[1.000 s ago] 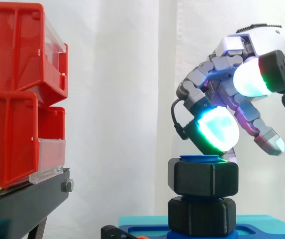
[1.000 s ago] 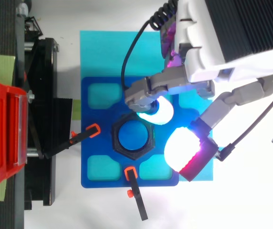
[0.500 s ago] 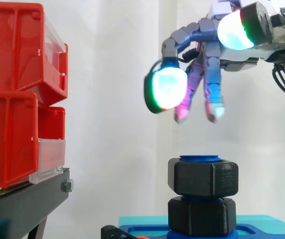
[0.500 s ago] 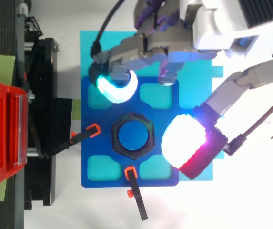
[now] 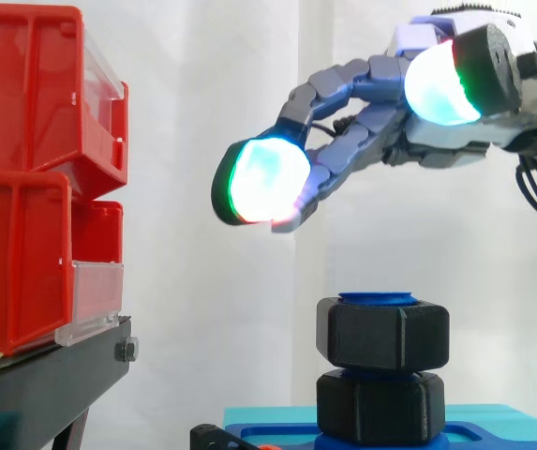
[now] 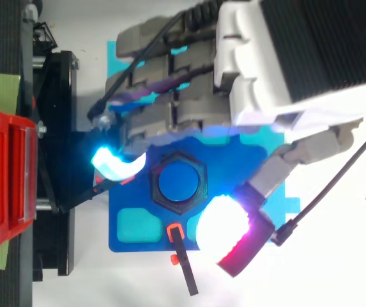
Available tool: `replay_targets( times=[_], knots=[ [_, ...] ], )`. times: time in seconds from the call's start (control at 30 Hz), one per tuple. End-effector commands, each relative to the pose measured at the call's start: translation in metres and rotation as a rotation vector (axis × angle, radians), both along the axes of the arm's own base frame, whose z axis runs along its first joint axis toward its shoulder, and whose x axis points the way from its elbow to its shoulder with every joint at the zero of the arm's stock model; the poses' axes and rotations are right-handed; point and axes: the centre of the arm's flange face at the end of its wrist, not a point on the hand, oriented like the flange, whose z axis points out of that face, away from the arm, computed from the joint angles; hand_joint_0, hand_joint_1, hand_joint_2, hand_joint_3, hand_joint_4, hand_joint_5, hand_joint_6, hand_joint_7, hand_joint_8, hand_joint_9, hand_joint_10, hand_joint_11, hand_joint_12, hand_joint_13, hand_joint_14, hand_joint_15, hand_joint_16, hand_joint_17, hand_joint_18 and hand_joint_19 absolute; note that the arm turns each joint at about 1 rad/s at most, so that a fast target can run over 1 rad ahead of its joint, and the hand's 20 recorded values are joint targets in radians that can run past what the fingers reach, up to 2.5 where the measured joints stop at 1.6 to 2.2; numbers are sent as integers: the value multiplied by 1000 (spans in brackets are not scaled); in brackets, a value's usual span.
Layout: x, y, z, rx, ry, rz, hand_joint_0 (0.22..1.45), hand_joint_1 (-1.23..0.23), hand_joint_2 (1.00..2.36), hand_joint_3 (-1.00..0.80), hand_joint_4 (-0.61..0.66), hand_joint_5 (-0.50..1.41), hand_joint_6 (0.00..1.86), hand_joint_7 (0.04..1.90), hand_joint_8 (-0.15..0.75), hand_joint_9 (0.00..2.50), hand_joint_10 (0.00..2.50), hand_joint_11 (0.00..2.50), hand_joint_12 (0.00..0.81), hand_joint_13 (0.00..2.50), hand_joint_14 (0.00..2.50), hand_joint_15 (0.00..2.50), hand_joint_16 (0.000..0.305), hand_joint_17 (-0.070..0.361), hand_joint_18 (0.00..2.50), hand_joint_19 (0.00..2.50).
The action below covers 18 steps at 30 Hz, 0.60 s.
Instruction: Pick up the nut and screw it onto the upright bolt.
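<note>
Above the bolt [image 5: 378, 298], well clear of it: hand [image 5: 437, 145] released, fingers stretched leftward, grasping nothing. Nut [image 5: 382, 335] on the bolt's top end, blue tip showing just over it, lower black hex [image 5: 380, 405] close beneath. Seems picked and started on the thread; remains, perhaps, to turn it down further. Left, red bins [image 5: 34, 187] on black stand [image 5: 52, 384]; contents hidden.

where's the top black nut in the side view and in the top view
Side view: the upper nut sits low, right of centre, above a second black hex piece.
Top view: the upper nut is a hexagonal ring near the centre.
Shared landmark: the bolt's blue top, ringed by the nut.
</note>
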Motion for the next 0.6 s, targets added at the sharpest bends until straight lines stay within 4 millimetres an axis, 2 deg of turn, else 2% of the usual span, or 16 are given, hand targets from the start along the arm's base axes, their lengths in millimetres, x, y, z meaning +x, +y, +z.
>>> replay_targets(
  times=[0.0, 0.2, 0.4, 0.57],
  knots=[
    [1, 6, -9, 10, -4, -2, 455, -300, 1000, -500, 112, -148, 501, 584, 208, 647, 0, 0, 340, 433, 0, 0, 42, 95, 148, 109],
    [-2, 6, -12, -2, 15, -2, 453, -296, 1000, -500, 113, -149, 501, 587, 210, 624, 0, 0, 341, 401, 0, 0, 42, 95, 109, 87],
    [-8, 7, -33, -26, 42, -1, 453, -295, 1000, -500, 117, -148, 501, 591, 213, 613, 0, 0, 344, 400, 0, 0, 42, 94, 105, 85],
    [-9, 9, -36, -26, 45, 2, 453, -294, 1000, -500, 123, -145, 501, 599, 215, 615, 0, 0, 344, 400, 0, 0, 42, 94, 103, 86]
  ],
)
